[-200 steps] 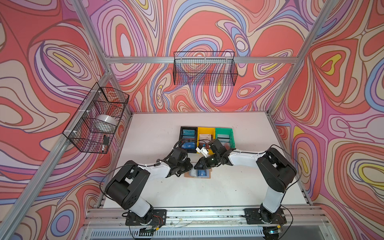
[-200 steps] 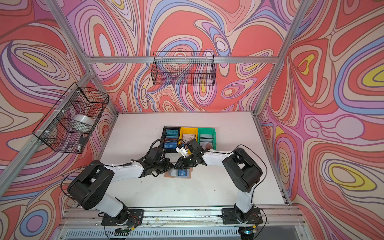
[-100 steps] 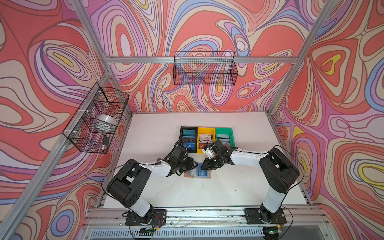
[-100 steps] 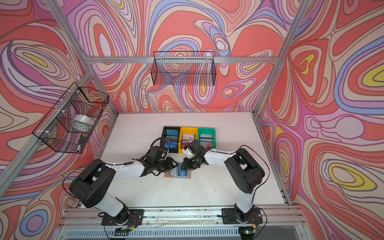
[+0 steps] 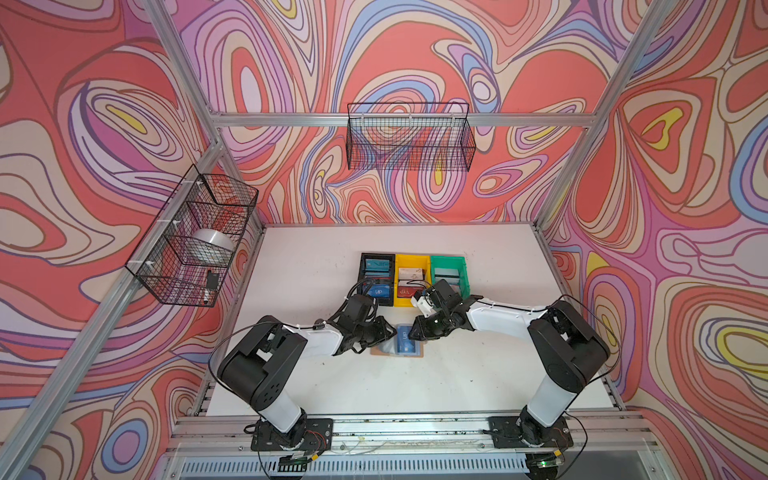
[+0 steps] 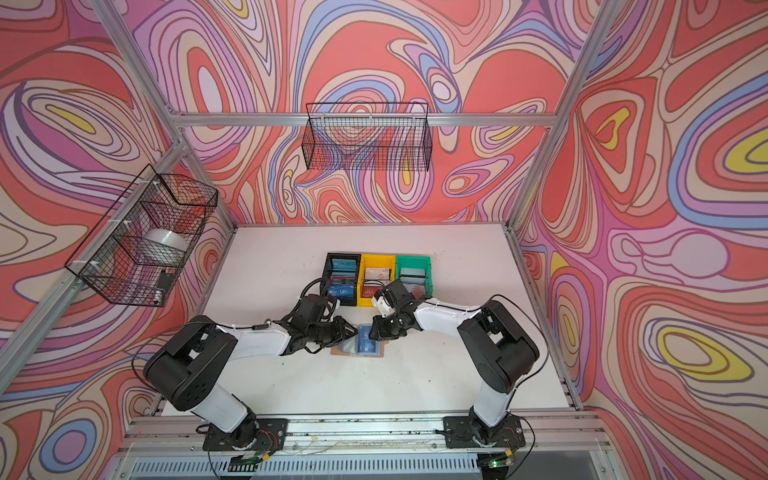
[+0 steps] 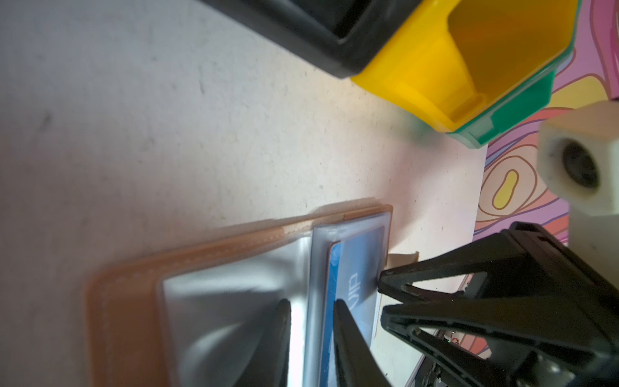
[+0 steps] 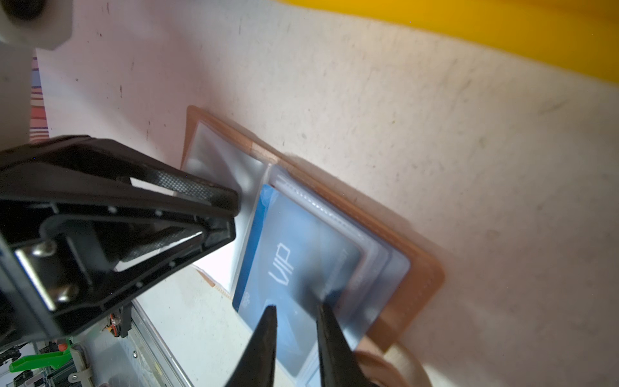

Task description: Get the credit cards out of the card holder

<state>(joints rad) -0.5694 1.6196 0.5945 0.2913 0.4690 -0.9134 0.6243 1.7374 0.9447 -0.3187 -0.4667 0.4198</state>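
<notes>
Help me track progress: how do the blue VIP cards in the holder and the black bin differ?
The holder card lies sleeved in the card holder; the bin card lies bare in the black bin. The holder card runs front-to-back; the bin card runs sideways. Both are blue, lettered VIP.

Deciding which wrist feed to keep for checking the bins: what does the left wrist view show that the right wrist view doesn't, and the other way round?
Only the left wrist view: the black bin, a corner of the green bin, and the right arm's white camera block. Only the right wrist view: the left arm's white camera block and a small green part low in the picture. Both: the open card holder, the blue VIP card in its clear sleeve, and the yellow bin.
</notes>
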